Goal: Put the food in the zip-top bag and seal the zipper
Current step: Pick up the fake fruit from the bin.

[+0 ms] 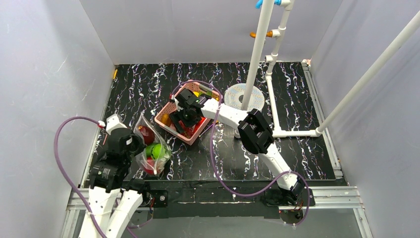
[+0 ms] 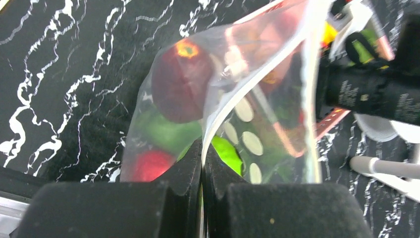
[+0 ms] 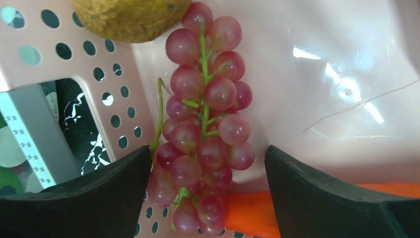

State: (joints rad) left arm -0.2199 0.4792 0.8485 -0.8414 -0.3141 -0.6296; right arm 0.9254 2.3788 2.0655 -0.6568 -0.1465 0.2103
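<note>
- L hand (image 2: pixel 203 148), near-left of the surface (image 1: pixel 297 124): fingers pressed together, pinching the zip-top bag (image 2: pixel 257 99) by its edge strip, the zipper (image 2: pixel 220 111), which curves up and away from the fingertips.
- From the top cam, the L hand (image 1: pixel 132 144) is at the bag's (image 1: pixel 153 148) left side. The bag lies on the surface just beside it, well apart from the R arm's base.
- Inside the bag: red apple (image 2: pixel 181 89) at the top, green rounded piece (image 2: pixel 168 134) below it, another red piece (image 2: pixel 151 166) lowest. All are seen thru the clear dotted plastic.
- Can't tell if the bag's mouth is sealed.
- R hand (image 3: pixel 208 153) is down inside the pink basket (image 3: pixel 114 74). Its fingers (image 3: pixel 99 193) are spread wide and not gripping anything.
- Pinkish-red grapes (image 3: pixel 205 124) lie on the basket floor between the spread fingers, stem running lengthwise. The bunch is close to the L-side finger in the wrist view, w/ a gap to the other.
- Brown-orange fruit (image 3: pixel 129 17) sits just past the top of the grapes, touching or nearly so.
- Orange item (image 3: pixel 247 210) lies under the bunch's lower end. Carrot or not, can't tell.
- Top cam: the basket (image 1: pixel 166 115) sits mid-surface, just right of the bag, w/ the R hand (image 1: pixel 184 119) over it.
</note>
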